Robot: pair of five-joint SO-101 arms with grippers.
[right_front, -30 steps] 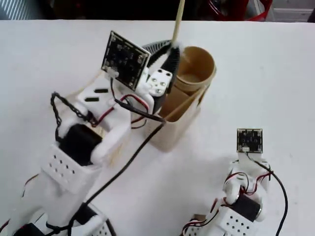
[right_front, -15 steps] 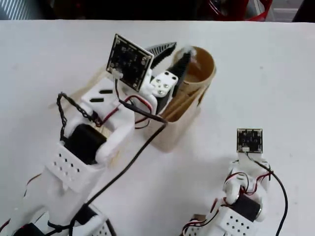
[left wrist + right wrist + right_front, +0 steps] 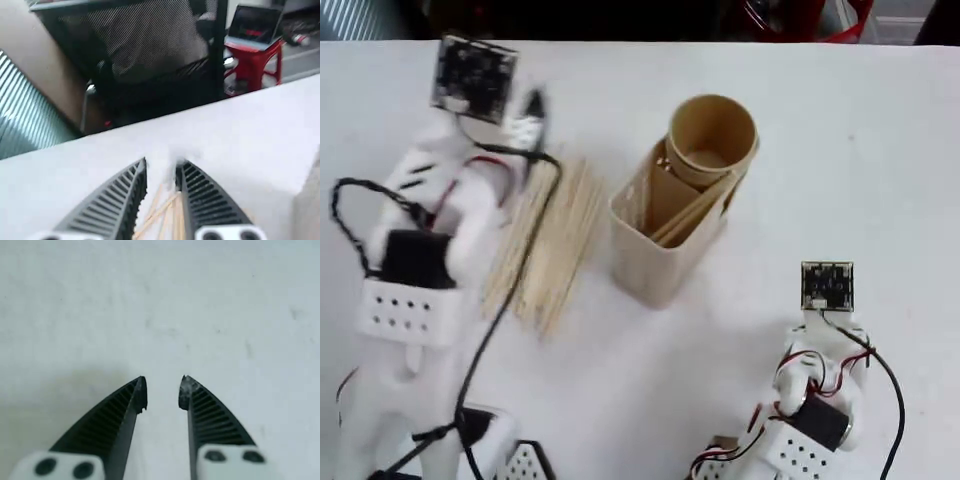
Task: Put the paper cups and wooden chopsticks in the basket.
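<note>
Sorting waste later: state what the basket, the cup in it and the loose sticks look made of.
Basket: likely plastic; smooth, cream, evenly moulded walls with rounded corners. Cup: probably paper; thin tan wall, dull surface. Sticks: seemingly wood or bamboo; pale, slim, bare-looking.

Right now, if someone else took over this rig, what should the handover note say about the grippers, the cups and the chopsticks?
Left gripper: open, empty, above the far end of the loose chopsticks piled on the table.
Right gripper: open, empty, over bare table.
Done: a paper cup stands in the basket, with leaning chopsticks beside it.
Left: the loose chopsticks, lying beside the basket, need to go in.
</note>
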